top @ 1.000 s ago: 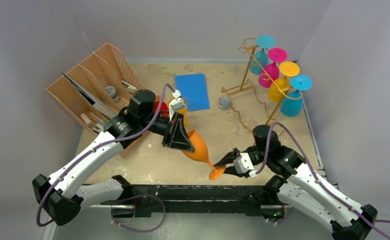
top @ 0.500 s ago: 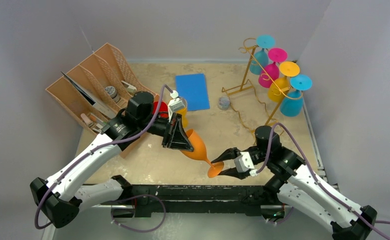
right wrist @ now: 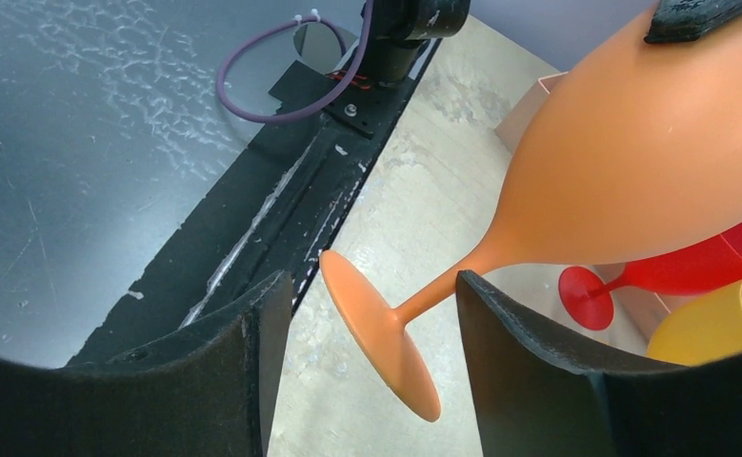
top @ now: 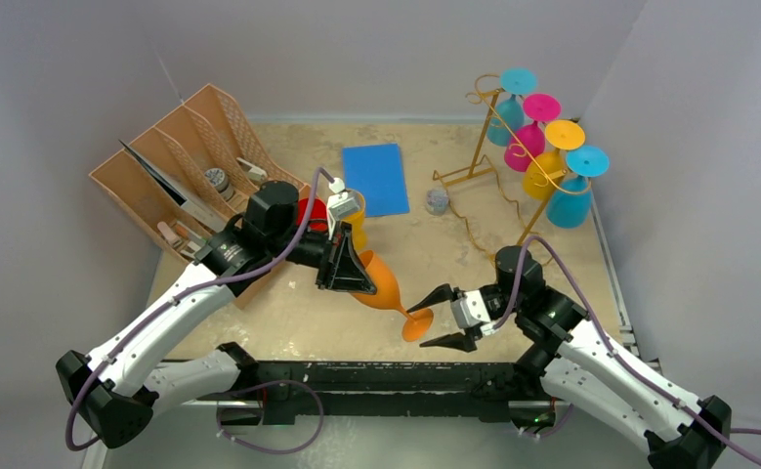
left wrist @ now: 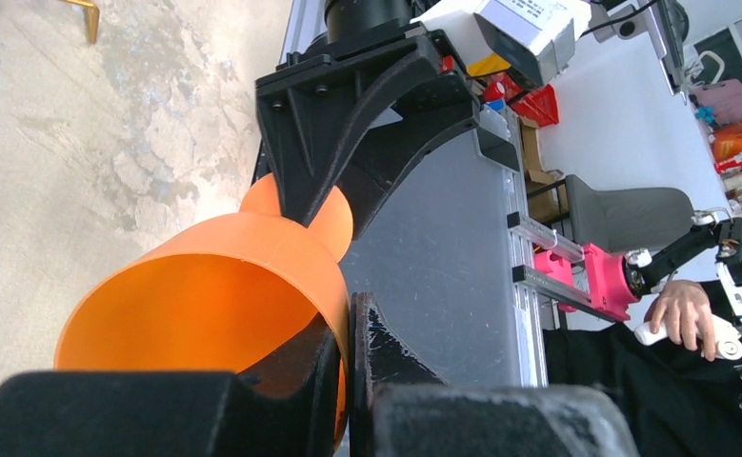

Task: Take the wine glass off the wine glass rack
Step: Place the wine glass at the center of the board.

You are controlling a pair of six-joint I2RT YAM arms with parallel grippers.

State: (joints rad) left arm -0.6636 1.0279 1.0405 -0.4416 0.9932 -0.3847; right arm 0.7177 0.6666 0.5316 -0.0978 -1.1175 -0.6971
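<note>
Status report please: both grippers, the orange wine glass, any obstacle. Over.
Left gripper shut on orange wine glass rim, glass off the rack. Right gripper open either side of its foot, not gripping. Red glass close beside.

Pale grey walls enclose a mottled beige tabletop — evenly lit.

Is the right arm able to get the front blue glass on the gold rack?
Probably yes. The right gripper is open and empty, and that blue glass hangs on the gold rack on its side, nothing between. It must first back off the foot of the orange glass.
</note>
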